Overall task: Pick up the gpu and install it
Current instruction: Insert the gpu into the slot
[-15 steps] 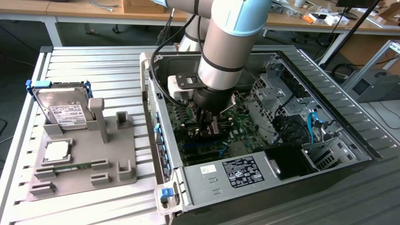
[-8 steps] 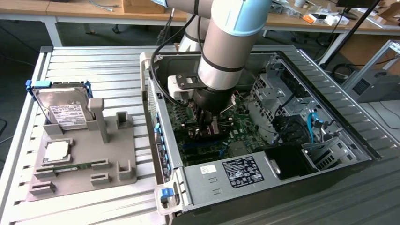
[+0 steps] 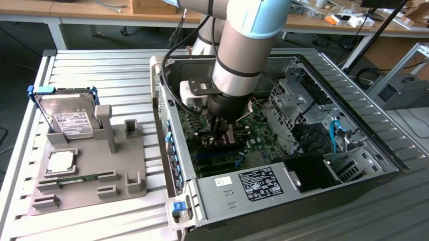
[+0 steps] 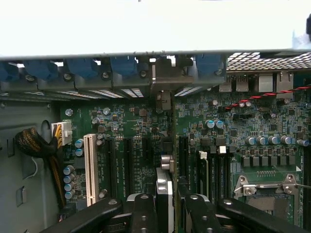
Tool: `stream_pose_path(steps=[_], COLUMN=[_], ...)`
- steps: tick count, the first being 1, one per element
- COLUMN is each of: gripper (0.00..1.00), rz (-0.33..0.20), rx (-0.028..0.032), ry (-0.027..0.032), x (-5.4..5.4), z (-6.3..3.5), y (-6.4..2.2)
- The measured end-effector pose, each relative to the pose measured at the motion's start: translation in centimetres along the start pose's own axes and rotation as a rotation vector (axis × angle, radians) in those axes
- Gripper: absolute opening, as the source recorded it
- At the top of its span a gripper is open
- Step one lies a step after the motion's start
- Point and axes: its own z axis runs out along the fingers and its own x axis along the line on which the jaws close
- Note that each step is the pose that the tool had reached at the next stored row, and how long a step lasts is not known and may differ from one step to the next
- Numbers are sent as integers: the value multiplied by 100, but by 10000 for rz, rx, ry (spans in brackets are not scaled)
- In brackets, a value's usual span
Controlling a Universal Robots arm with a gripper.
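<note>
The arm reaches down into an open computer case (image 3: pixel 282 196) that lies on its side on the slatted metal surface (image 3: pixel 100 65). The claw (image 4: pixel 170 211) sits low over the green motherboard (image 4: pixel 131 121), and its two black fingers (image 4: pixel 143 213) are closed from either side on the gpu (image 4: pixel 164 187). In the wrist view the card appears edge-on, standing upright on its long edge between the fingers. It runs away from the claw toward the rear wall of the case, where its grey metal end bracket (image 4: pixel 165 80) stands among a row of blue clips (image 4: pixel 124 65). The card's lower edge lies along the line of a dark expansion slot, just beside other parallel slots and well apart from a white slot (image 4: pixel 90 167). Whether the edge is fully seated in the slot cannot be told.

Outside the case, toward the exterior view's left, a grey holder (image 3: pixel 127 193) rests on the surface. A silver hard drive (image 3: pixel 67 118) with a white label leans upright in it, and a narrow green memory stick (image 3: pixel 80 179) lies lower down on the same holder.
</note>
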Motion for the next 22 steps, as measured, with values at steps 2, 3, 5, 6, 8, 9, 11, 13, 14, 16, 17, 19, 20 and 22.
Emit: stream_pose_path(steps=[2, 3, 5, 6, 8, 9, 11, 13, 14, 16, 17, 19, 20, 22], gripper=[27, 27, 27, 27, 27, 27, 27, 27, 27, 27, 27, 27, 27, 27], rz=[0, 0, 0, 0, -1, 0, -29, -103, -119, -131, -159, -256, -293, -332], rx=[-1, -1, -2, -1, 0, 0, -2, -2, -2, -2, -2, -2, -2, -2], ry=[2, 1, 3, 1, -1, -1, 3, 4, 5, 5, 5, 7, 8, 9], x=[0, 0, 0, 0, 0, 0, 0, 0, 0, 0, 0, 0, 0, 0], z=[-7, -10, -18, -20, -21, -21, -23, -23, -23, -23, -23, -23, -23, -23], y=[0, 0, 0, 0, 0, 0, 1, 0, 1, 1, 0, 0, 0, 0])
